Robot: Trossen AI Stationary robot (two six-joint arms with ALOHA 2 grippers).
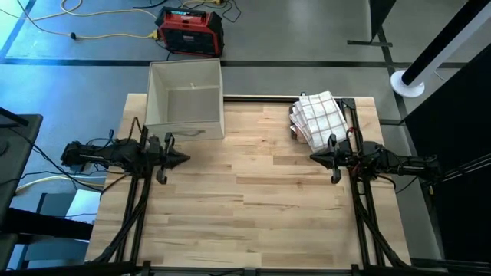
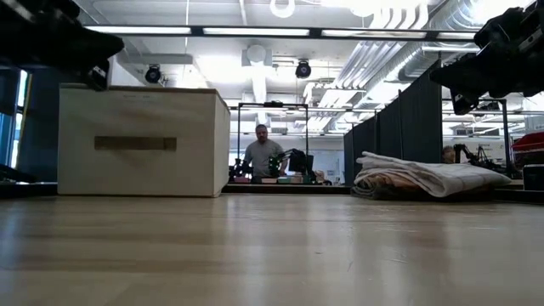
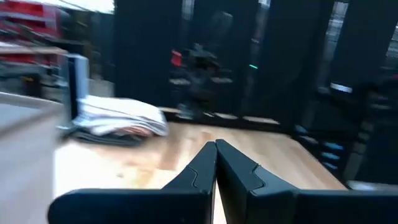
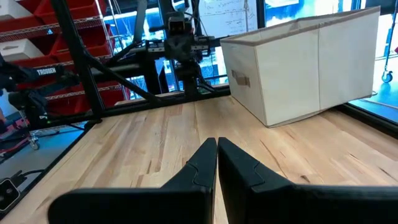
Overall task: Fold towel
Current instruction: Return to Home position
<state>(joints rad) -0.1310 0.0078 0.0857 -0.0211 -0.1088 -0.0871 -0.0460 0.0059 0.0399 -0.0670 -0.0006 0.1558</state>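
Folding looks basically done: the towel stack (image 1: 317, 116) sits at the table's (image 1: 253, 199) far right corner, white checked one on top, maybe an orange one underneath. The left gripper (image 1: 186, 159) and right gripper (image 1: 313, 158) hover empty, fingers pressed together. Only homing the 2 arms left, I'd say.

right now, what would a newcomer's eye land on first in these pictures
The stack of folded towels, a white checked one on top, sits near the far right corner of the wooden table. A big white fabric box stands at the far edge, left of middle. The left gripper and right gripper hover shut over the table's sides, pointing at each other.
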